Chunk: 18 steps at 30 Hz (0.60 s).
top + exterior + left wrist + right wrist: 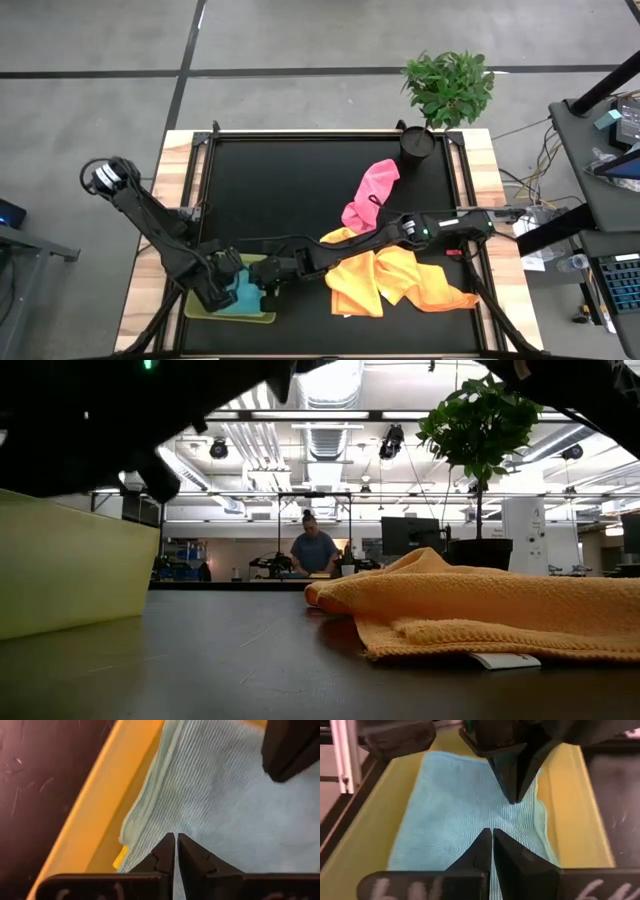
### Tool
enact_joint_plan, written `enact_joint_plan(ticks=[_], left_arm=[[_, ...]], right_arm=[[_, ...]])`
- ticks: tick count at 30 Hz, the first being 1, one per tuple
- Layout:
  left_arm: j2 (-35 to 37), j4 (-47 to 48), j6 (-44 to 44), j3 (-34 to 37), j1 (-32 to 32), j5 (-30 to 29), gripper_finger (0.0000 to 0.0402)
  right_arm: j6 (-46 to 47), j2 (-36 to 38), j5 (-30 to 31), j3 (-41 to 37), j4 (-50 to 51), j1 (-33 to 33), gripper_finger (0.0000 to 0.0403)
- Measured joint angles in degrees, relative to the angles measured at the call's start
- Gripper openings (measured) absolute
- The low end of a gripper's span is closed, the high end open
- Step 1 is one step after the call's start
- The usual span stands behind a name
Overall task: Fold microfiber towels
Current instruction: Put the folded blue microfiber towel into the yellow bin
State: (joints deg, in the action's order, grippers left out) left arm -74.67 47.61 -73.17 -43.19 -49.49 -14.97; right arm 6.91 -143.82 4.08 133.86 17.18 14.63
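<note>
stretching across the dark tabletop (300, 190), both arms meet over the lime-green tray (200, 308) at the near left corner. orange towels (400, 282) sprawl just right of it, a pink towel (370, 195) lies beyond them near a potted plant (448, 88). in the tray, the folded light blue towel (455, 815) lies flat. the left gripper (175, 845) has its fingers closed, tips down on the cloth near its folded edge. the right gripper (491, 840), fingers also pressed together, is just above the same towel, facing the left one.
</note>
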Motion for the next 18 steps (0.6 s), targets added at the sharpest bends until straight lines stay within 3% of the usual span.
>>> enact_joint_plan(ticks=[9,18], left_arm=[[-2.69,-0.05,-0.5,2.3,0.01,3.96,0.0006],[-1.51,3.02,-1.47,1.66,0.01,4.22,0.0006]], right_arm=[[1.93,-1.46,-2.58,-0.09,2.5,-0.2,0.0011],[0.75,-1.14,-2.6,-0.09,4.79,-0.26,0.0011]])
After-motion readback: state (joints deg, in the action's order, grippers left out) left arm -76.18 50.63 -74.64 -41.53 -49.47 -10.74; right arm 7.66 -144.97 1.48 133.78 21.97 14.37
